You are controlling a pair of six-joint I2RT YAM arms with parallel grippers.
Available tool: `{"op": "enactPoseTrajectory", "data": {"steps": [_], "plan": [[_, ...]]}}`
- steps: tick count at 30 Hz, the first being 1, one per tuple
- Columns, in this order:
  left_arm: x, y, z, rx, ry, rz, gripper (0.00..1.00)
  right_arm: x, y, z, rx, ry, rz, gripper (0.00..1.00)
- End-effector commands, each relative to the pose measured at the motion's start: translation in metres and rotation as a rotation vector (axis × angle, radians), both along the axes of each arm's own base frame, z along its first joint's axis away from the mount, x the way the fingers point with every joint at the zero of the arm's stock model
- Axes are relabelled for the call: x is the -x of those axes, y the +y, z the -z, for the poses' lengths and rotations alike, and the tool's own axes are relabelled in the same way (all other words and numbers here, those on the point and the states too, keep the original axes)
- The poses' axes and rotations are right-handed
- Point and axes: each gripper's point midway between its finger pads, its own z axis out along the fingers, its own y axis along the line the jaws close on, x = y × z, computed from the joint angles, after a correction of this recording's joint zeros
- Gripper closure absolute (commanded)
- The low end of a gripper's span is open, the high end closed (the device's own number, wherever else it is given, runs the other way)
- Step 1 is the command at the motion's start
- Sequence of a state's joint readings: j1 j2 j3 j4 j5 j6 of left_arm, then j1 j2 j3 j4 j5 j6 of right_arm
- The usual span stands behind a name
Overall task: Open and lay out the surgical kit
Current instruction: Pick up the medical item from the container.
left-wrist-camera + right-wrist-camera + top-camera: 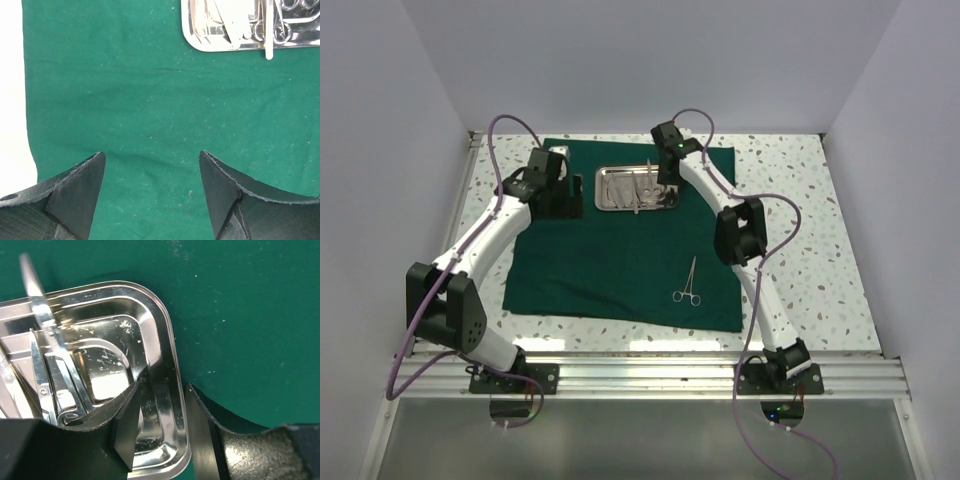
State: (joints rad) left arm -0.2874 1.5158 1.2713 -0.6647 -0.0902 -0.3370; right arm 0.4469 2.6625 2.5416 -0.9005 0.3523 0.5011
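- Dark green cloth (610,260) lies spread flat on the speckled counter (800,200). A bare counter margin shows along its left, right and near edges.
- Steel tray (603,190) sits on the cloth's far half. It is rectangular with rounded corners and a mirror-bright, scuffed floor, and thin silver instruments (55,365) are heaped inside it.
- One ring-handled forceps (687,285) lies alone on the near-right cloth, well apart from the tray.
- Left claw (151,155) hovers wide open over bare cloth left of the tray, holding nothing.
- Right claw (164,386) is narrowly parted and straddles the tray's right rim. One finger (125,440) is inside the tray and the other is outside, with a gap still visible, so nothing is pinched.
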Motion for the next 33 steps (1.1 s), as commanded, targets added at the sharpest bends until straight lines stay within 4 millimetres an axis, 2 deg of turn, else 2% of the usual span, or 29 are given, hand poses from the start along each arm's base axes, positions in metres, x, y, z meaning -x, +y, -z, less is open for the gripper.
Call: {"op": "enactPoseTrajectory", "data": {"steps": [1, 2, 3, 7, 9, 10, 13, 16, 17, 19, 20, 25, 28, 33], "plan": [[-0.014, 0.001, -0.003, -0.005, -0.019, -0.003, 0.20, -0.011, 0.022, -0.031, -0.056, -0.081, -0.039, 0.56], [-0.014, 0.001, 0.001, -0.010, -0.005, -0.004, 0.21, -0.012, 0.020, -0.035, -0.053, -0.089, -0.041, 0.56], [-0.018, 0.000, -0.004, -0.011, -0.013, -0.006, 0.21, -0.012, 0.019, -0.039, -0.049, -0.097, -0.038, 0.56], [-0.026, -0.002, -0.006, -0.012, -0.013, -0.007, 0.21, -0.012, 0.006, -0.084, -0.041, -0.166, 0.002, 0.58], [-0.028, -0.002, -0.004, -0.014, -0.006, -0.009, 0.21, -0.015, 0.007, -0.097, -0.057, -0.196, 0.001, 0.58], [-0.029, -0.003, -0.004, -0.015, -0.003, -0.010, 0.21, -0.018, 0.012, -0.107, -0.078, -0.219, -0.006, 0.59], [-0.029, -0.003, -0.003, -0.013, 0.000, -0.011, 0.21, -0.026, 0.025, -0.120, -0.131, -0.265, -0.024, 0.57], [-0.026, 0.001, -0.002, -0.028, 0.006, -0.019, 0.21, -0.032, 0.043, -0.123, -0.190, -0.297, -0.059, 0.53], [-0.025, 0.002, -0.001, -0.030, 0.010, -0.019, 0.21, -0.033, 0.049, -0.114, -0.209, -0.284, -0.075, 0.51], [-0.022, 0.002, -0.001, -0.028, 0.012, -0.021, 0.21, -0.033, 0.064, -0.107, -0.255, -0.275, -0.107, 0.48], [-0.020, 0.002, 0.001, -0.028, 0.018, -0.021, 0.21, -0.033, 0.068, -0.094, -0.260, -0.257, -0.112, 0.47], [-0.010, 0.004, 0.001, -0.013, 0.019, -0.032, 0.21, -0.037, 0.086, -0.070, -0.283, -0.248, -0.133, 0.46], [-0.004, 0.006, -0.001, -0.011, 0.014, -0.041, 0.21, -0.038, 0.095, -0.054, -0.271, -0.245, -0.151, 0.46], [0.012, 0.015, 0.001, -0.025, 0.014, -0.068, 0.21, -0.028, 0.096, -0.018, -0.183, -0.193, -0.165, 0.45]]}}
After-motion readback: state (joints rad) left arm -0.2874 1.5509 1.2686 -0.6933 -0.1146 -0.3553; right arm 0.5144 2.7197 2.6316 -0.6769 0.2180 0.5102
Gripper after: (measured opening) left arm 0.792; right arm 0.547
